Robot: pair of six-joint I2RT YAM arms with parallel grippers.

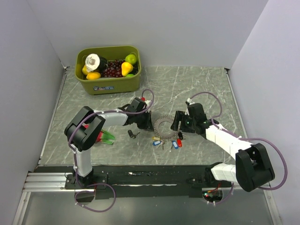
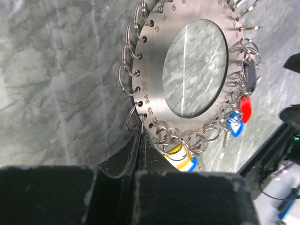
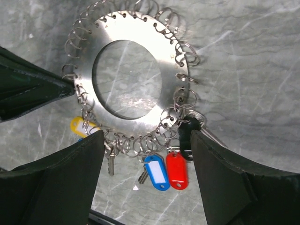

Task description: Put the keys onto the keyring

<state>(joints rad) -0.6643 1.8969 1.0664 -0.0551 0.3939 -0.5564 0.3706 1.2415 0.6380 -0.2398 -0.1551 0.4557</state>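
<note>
Top external view takes in pale grey walls [image 1: 28, 56] closing three sides of a grey marble-patterned table [image 1: 201, 89], with a black mounting rail [image 1: 150, 177] along the bottom of the frame. The left arm [image 1: 89, 129] and right arm [image 1: 225, 138] both reach toward mid-frame. A green bin [image 1: 126, 83] holding fruit stands in the upper left. At the centre is the keyring [image 1: 163, 124], a flat steel disc with a large round hole and small split rings threaded all around its numbered rim. The left gripper [image 2: 139, 138] is pinched closed on the disc's edge, low in the left wrist view. The right gripper [image 3: 147, 138] stands wide, its fingers straddling the disc's lower rim. The keys hang from rings there: a yellow-tagged key [image 3: 79, 125], two blue-tagged keys [image 3: 157, 172], a red-tagged key [image 3: 177, 169] and a black-headed key [image 3: 187, 129]. One small dark key [image 1: 133, 135] lies apart on the table, left of the disc.
</note>
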